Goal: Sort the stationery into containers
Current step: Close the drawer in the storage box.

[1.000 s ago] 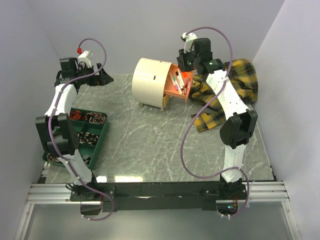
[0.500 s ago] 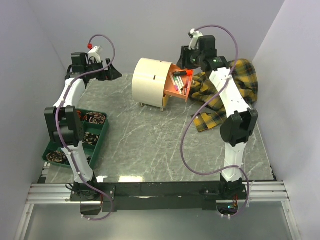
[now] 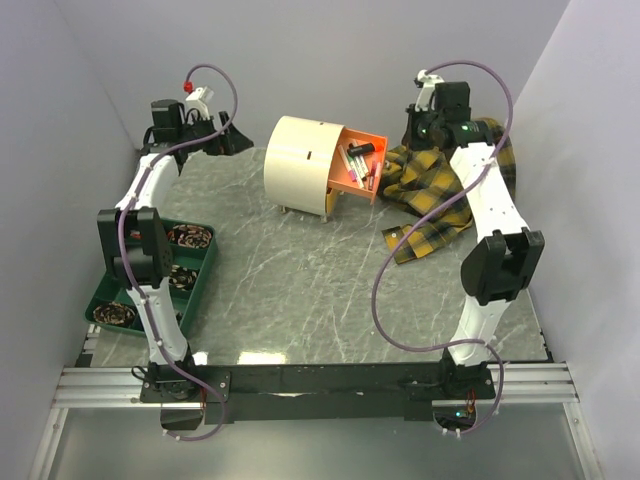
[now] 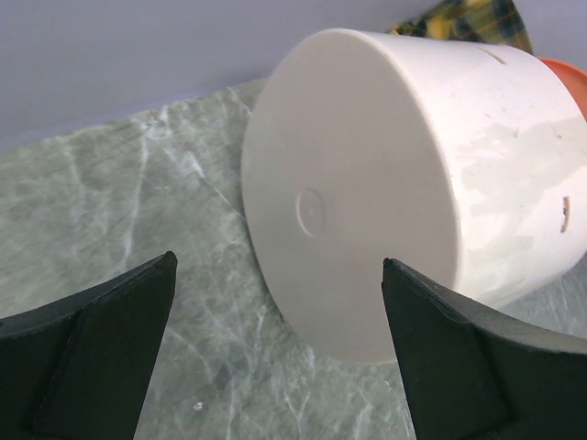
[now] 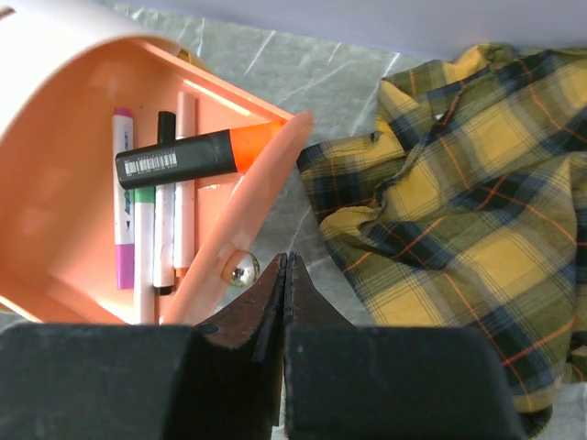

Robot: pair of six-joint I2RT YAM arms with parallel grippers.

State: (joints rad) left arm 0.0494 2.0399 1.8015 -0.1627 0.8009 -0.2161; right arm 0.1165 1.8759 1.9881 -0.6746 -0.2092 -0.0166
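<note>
The cream round-topped cabinet [image 3: 299,158] stands at the back centre, and its rounded cream wall and flat round end take up the right side of the left wrist view [image 4: 367,174]. Its orange drawer [image 3: 371,148] is pulled open to the right. Inside lie an orange-capped black marker [image 5: 193,156] and thin white, pink and green pens [image 5: 151,229]. The drawer's small round knob [image 5: 240,270] shows just left of my right gripper [image 5: 285,266], which is shut and empty. In the top view that gripper [image 3: 416,128] hangs right of the drawer, apart from it. My left gripper [image 3: 238,143] is open and empty, left of the cabinet.
A yellow plaid cloth [image 3: 455,185] lies crumpled right of the drawer, under my right arm; it also shows in the right wrist view [image 5: 459,202]. A green compartment tray [image 3: 211,263] with dark coiled items sits at the left edge. Grey walls close in at the back and sides.
My right gripper has drawn back to the right, away from the open drawer. My left gripper has swung right along the back wall toward the cabinet.
</note>
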